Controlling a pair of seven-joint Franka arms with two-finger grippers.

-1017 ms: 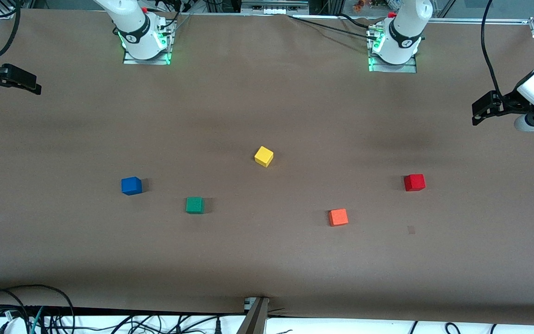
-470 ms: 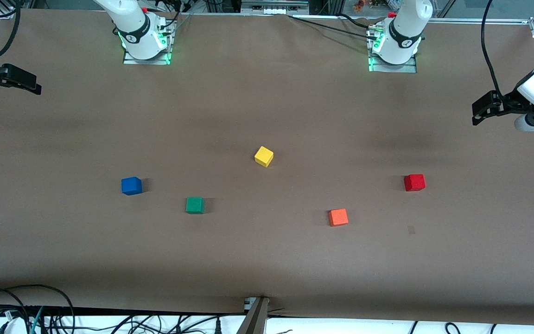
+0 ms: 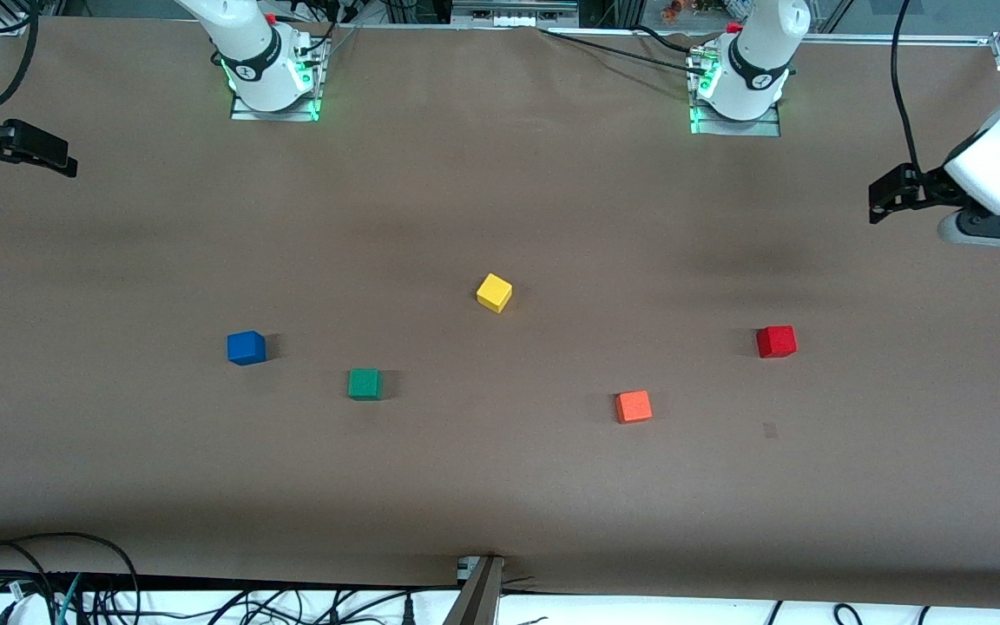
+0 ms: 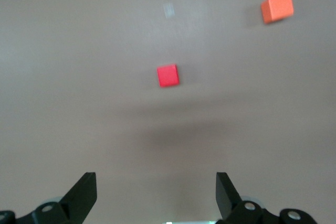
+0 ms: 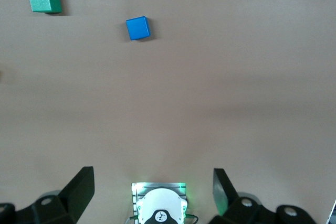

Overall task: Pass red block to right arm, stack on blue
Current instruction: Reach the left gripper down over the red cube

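Hovering over bare table at the left arm's end, my left gripper (image 3: 880, 193) is spread wide, empty. Red block (image 3: 776, 341) sits on the table below it, orange block (image 3: 634, 406) nearer the camera. My right gripper (image 3: 62, 163) waits, fingers apart, at the right arm's end; blue block (image 3: 246, 347) beside green block (image 3: 365, 384).

A wide table (image 3: 500, 200) covered in plain brown paper holds 5 small cubes, all well apart. The yellow cube (image 3: 494, 292) sits near the middle. Nearer the front camera, toward the right arm's end, lie the blue cube (image 3: 246, 347) and green cube (image 3: 365, 384). Toward the left arm's end lie the orange cube (image 3: 634, 406) and red block (image 3: 776, 341).
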